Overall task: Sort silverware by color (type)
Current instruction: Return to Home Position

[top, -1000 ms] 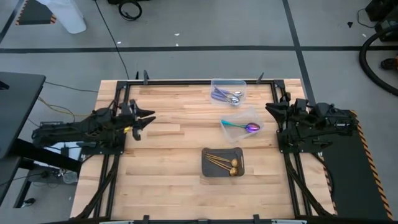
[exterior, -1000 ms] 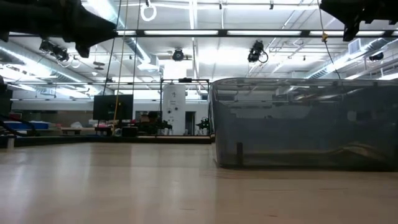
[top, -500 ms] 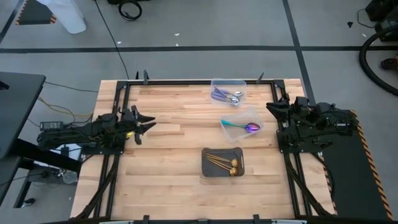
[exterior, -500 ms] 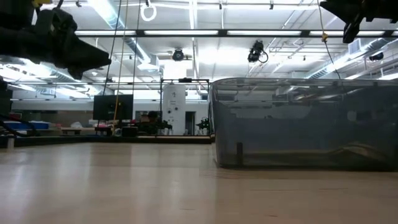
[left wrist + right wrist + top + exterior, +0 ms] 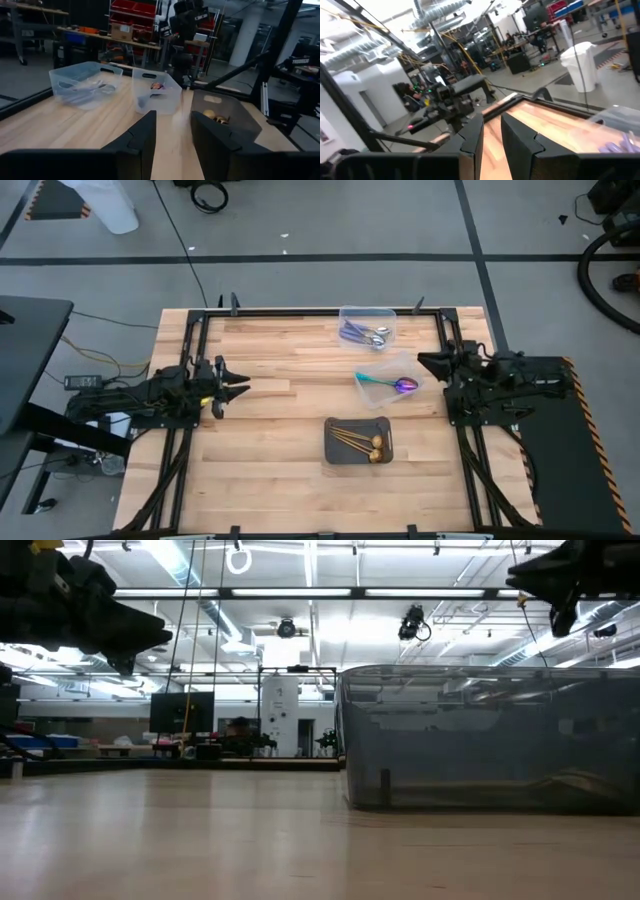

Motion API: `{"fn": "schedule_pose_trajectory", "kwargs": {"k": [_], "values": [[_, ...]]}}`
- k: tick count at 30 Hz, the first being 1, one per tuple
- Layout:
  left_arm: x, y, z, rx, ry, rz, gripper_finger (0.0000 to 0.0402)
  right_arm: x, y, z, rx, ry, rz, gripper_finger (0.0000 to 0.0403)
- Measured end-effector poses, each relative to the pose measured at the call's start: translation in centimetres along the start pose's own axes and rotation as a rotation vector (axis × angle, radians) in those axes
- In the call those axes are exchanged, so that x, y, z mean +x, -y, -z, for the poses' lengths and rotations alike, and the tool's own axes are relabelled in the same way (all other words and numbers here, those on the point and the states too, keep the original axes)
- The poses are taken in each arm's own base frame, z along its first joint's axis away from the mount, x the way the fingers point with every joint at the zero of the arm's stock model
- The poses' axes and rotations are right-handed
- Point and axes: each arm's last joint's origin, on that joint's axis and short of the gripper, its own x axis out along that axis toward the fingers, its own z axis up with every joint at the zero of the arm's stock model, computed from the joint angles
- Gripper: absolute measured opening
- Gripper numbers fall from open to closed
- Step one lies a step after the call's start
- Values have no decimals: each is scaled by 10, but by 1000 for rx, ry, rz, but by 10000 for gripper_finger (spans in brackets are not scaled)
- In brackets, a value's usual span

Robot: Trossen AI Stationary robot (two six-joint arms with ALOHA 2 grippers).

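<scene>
Silverware [image 5: 375,383] lies sorted: lilac spoons [image 5: 362,334] and rainbow ones [image 5: 392,384] in two clear tubs [image 5: 350,312], gold spoons [image 5: 358,442] in the dark tray [image 5: 329,450]. Left gripper [image 5: 243,382] and right gripper [image 5: 420,362] hover empty at the table [image 5: 270,450] sides, narrowly parted; homing seems the step in hand, needing only arms folded back

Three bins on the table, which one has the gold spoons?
The dark grey tray: gold spoons lie in it. One clear tub holds lilac-handled pieces, the other clear tub rainbow ones.

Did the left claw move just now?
Yes. In the high view the left gripper has slid a little down the picture, ending nearer level with the dark tray.
</scene>
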Motion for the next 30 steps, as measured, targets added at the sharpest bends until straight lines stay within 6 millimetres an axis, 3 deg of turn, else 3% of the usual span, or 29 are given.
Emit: {"fn": "schedule_pose_trajectory", "kwargs": {"k": [13,30], "values": [[0,0,-3,-56,40,6,130,8,13,37,-58,-94,53,77],[0,1,-4,-54,49,9,130,8,14,42,-65,-106,58,77]]}}
